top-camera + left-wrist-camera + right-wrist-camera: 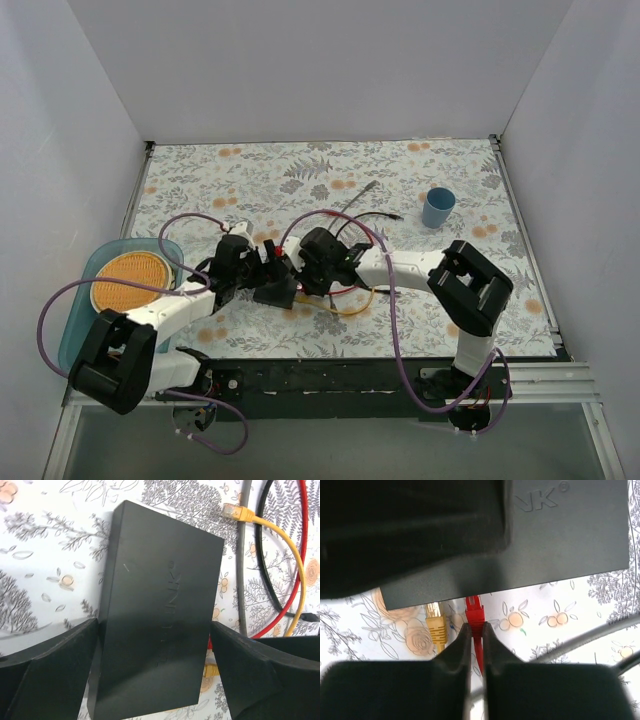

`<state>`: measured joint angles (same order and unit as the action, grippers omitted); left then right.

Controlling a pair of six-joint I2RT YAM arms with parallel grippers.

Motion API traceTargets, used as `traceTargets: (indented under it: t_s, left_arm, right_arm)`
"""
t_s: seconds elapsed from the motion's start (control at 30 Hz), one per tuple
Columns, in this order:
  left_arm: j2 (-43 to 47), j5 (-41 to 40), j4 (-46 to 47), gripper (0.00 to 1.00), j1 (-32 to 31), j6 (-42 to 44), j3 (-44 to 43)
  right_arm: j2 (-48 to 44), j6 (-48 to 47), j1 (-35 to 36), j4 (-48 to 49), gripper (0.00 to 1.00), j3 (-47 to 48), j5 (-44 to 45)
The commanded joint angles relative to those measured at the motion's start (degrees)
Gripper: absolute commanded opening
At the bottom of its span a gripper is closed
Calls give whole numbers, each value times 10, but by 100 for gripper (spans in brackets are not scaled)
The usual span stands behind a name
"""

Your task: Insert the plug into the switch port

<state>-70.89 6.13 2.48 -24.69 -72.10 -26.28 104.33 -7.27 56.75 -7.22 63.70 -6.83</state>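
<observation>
The switch is a flat matte-black box (160,610) lying on the floral cloth, seen small in the top view (275,293). My left gripper (154,630) stands open astride its near end, with a sliver of cloth showing between the right finger (235,660) and the box. My right gripper (475,626) is shut on the red plug (475,611). The plug's clear tip meets the port side of the box (560,535). The ports themselves are hidden under the box's edge. A yellow plug (436,622) sits at that same side, just left of the red one.
Yellow (295,565), red (302,540), grey (242,580) and black (262,565) cables loop on the cloth beside the box. A blue cup (437,207) stands at the back right. A teal tray (75,320) holding an orange disc lies at the left.
</observation>
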Motion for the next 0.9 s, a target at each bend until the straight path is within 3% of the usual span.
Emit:
traceTargets:
  t_s: [0.0,0.17,0.37,0.53,0.67,0.87]
  left_arm:
    - [61,29,-80,98,-35,-59,-28]
    - [138,-50,-148,98,-35,-67,-33]
    - [201,-80,-197,98,-34,-51,-86]
    - [194,-62,-198,98,-34,-33,-140]
    - [130,-28,-208,98,-35,-19,-254]
    - [39,-37,-222,98,-34,-28,-404]
  right_arm:
    - [-35,17,12,193,23,36,-13]
    - [-94,39,12,178,60,-21,62]
    - [-188,65,12,144,79,-57,166]
    - [-199,91,7,93,84,-37,242]
    - [-158,135,-14,-1,73,6,250]
    - [-129,177,-22,-33,68,5,236]
